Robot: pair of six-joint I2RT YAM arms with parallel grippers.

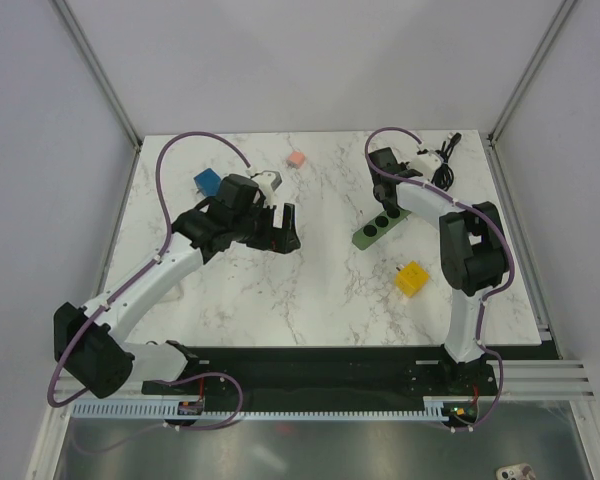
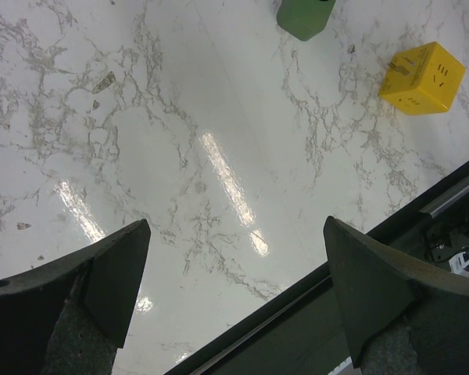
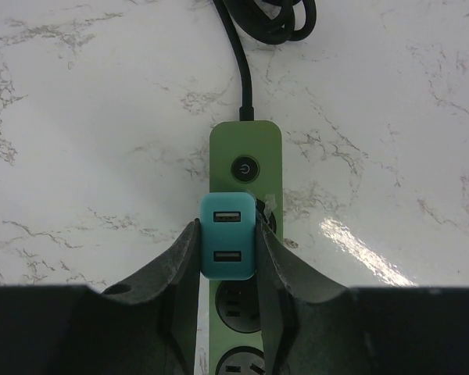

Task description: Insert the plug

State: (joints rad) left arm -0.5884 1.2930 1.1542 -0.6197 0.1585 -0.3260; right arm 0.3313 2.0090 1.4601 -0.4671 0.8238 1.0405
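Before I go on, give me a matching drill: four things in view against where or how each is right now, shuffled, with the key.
Things:
1. teal plug
2. yellow cube
3. left gripper
4. black cord

States:
A. open, holding nothing
B. clamped in the right gripper over the green power strip
C. loose on the table near the right arm
D. coiled beyond that strip's end

Pairs: 1-B, 2-C, 3-A, 4-D

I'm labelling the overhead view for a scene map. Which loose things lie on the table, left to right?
In order: blue cube, pink cube, green power strip, coiled black cable. The yellow cube overlaps the strip's span, so it's omitted.
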